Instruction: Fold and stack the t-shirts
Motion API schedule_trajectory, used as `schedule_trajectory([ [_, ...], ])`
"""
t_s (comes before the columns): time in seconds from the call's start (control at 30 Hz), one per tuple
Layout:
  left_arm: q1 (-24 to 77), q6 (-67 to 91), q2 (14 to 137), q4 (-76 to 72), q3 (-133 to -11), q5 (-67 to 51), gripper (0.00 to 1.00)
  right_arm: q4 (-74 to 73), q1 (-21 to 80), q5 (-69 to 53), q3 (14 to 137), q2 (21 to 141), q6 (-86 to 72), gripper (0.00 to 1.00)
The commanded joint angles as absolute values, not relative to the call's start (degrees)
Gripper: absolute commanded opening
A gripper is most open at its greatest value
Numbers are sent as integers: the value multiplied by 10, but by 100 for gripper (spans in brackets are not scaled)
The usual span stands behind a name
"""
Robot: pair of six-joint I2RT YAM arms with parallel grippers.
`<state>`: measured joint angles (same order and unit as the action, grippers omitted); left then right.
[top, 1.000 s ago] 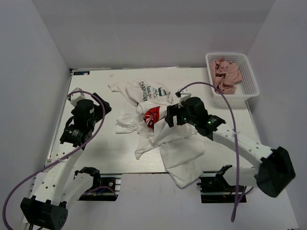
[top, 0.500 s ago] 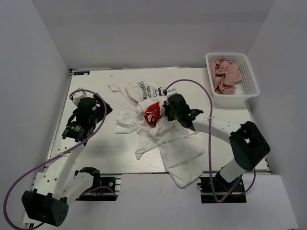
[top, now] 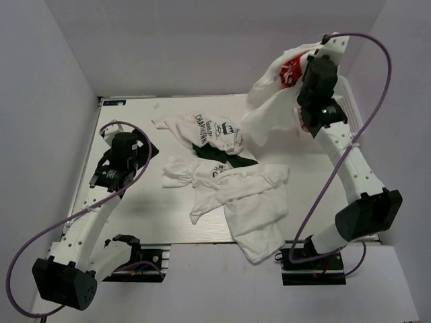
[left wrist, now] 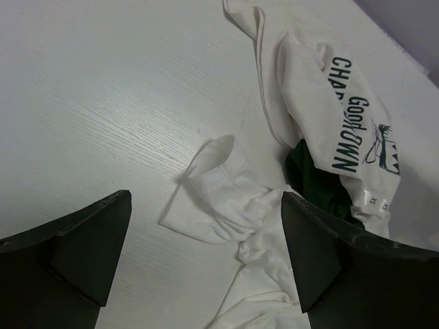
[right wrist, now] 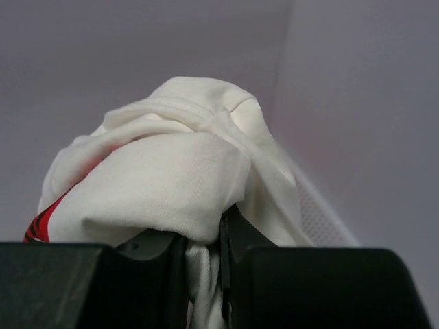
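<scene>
My right gripper (top: 306, 73) is raised high at the back right, shut on a white t-shirt with a red patch (top: 269, 101) that hangs bunched below it. In the right wrist view that t-shirt's cloth (right wrist: 158, 178) is pinched between the jaws of my right gripper (right wrist: 206, 274). A t-shirt with black lettering (top: 209, 128) lies on the table. A crumpled white t-shirt (top: 236, 195) spreads toward the front edge. My left gripper (top: 137, 145) hovers open to the left of the pile; in its own view my left gripper (left wrist: 206, 226) stands above a white sleeve (left wrist: 219, 199).
A dark green cloth (top: 219, 155) lies between the two t-shirts on the table, the same green cloth (left wrist: 312, 181) showing in the left wrist view. The white mesh basket (top: 353, 118) at the back right is mostly hidden behind my right arm. Grey walls enclose the table.
My right gripper shut on the red-patch t-shirt in the pile and carried it up to the back right, uncovering the dark green cloth. My left arm has barely moved.
</scene>
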<state>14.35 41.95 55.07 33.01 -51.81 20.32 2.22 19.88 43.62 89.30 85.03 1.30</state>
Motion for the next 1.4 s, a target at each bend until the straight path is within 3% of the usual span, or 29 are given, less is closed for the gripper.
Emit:
schedule_trajectory([
  [0.0,141,417,577,351,-553,216,100,7,129,460,978,911,45,0],
  [0.23,141,417,620,345,-571,210,100,-83,21,367,1214,1087,38,0],
  [0.4,141,411,642,350,-583,215,100,-70,-45,445,1332,1189,6,0],
  [0.6,141,406,666,342,-596,221,100,70,-67,465,1264,1156,73,0],
  [0.77,141,406,701,330,-607,186,100,90,-86,466,1360,1184,121,0],
  [0.83,141,406,707,330,-613,185,100,98,-87,427,1324,1165,126,0],
  [0.97,146,406,721,318,-613,167,100,84,-81,178,1191,1093,77,0],
  [1.07,146,401,732,307,-607,154,100,117,-85,44,1001,1055,-23,0],
  [1.17,146,401,732,307,-607,149,100,141,-83,13,930,1070,-47,0],
  [1.23,146,401,732,320,-613,149,100,102,-80,6,926,1095,-52,13],
  [1.27,146,401,732,320,-613,155,100,88,-82,11,931,1117,-61,38],
  [1.3,146,396,732,328,-613,162,100,73,-83,8,937,1137,-70,53],
  [1.37,146,390,732,333,-618,162,100,3,-86,6,980,1157,-98,72],
])
